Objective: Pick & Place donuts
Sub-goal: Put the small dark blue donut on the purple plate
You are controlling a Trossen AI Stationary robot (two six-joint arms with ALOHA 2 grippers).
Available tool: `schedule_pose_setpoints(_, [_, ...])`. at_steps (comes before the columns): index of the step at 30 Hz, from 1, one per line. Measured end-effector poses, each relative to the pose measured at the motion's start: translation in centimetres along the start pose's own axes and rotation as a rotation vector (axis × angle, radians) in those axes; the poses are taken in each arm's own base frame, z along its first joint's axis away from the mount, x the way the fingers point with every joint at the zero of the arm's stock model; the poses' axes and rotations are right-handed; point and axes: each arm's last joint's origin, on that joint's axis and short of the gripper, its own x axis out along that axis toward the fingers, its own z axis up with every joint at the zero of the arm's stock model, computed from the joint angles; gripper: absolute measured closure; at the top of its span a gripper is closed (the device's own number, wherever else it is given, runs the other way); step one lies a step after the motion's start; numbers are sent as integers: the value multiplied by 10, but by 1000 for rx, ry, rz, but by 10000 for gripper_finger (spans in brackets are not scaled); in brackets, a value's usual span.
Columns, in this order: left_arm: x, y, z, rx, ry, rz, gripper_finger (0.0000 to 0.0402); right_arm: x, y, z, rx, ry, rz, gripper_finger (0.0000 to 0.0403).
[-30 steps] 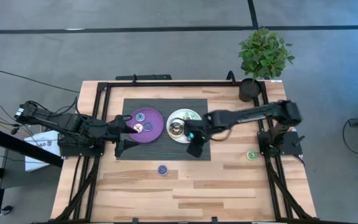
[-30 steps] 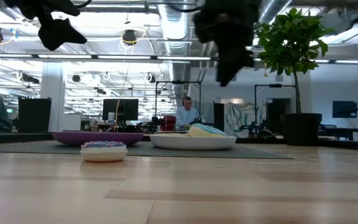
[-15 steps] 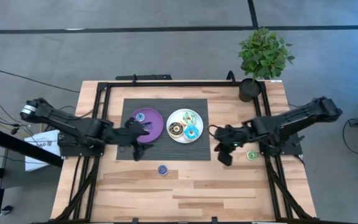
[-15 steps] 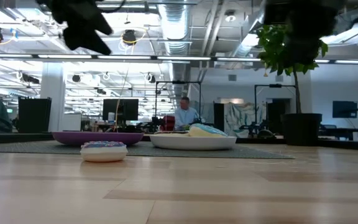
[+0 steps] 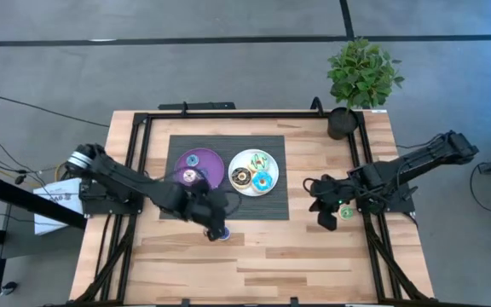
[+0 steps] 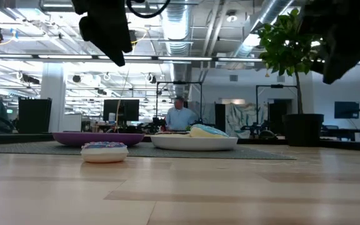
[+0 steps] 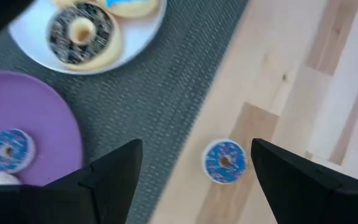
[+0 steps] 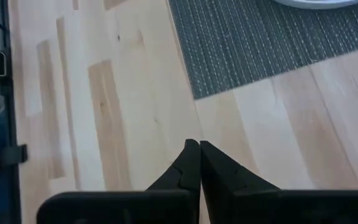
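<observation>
The small blue-iced toy donut with pale sprinkles (image 7: 224, 161) lies flat on the bare pale wood of the slatted wooden table (image 5: 314, 256), just off the front edge of the dark ribbed mat (image 5: 275, 209) and apart from both plates. My left claw (image 5: 214, 223) hangs above it with its fingers spread wide, and in my left wrist view the ring sits in the gap between them, a little nearer one finger than the other.

To do this grasp well, I judge I should centre the ring between my fingers first, then come straight down until the tips nearly meet the wood, and close across the outer rim rather than through the hole. It is low and flat, so a shallow or slanted approach could skid it along the smooth boards.

It reads as a hard little ring with a small hole, white at the base and blue on top in the low view (image 6: 104, 151).

On the round flat purple plate (image 5: 211, 175) another blue ring (image 7: 7, 150) already rests; the round white plate (image 5: 247, 158) beside it holds a brown-iced donut (image 7: 82, 32), a green-iced one and a cyan one (image 5: 261, 181).

My right claw (image 5: 326, 215) waits over the table's right side, fingers pressed together and holding nothing, just beside a small green donut (image 5: 346, 212).
</observation>
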Motion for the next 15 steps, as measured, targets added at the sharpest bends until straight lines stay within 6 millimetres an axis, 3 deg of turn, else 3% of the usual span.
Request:
schedule_pose_setpoints(7, [26,-36,-16,42,68,21,107,2,-1,-2,-56,9,-2,402])
schedule_pose_setpoints(15, [48,-56,-39,129,129,38,107,2,-1,-2,-78,6,0,402])
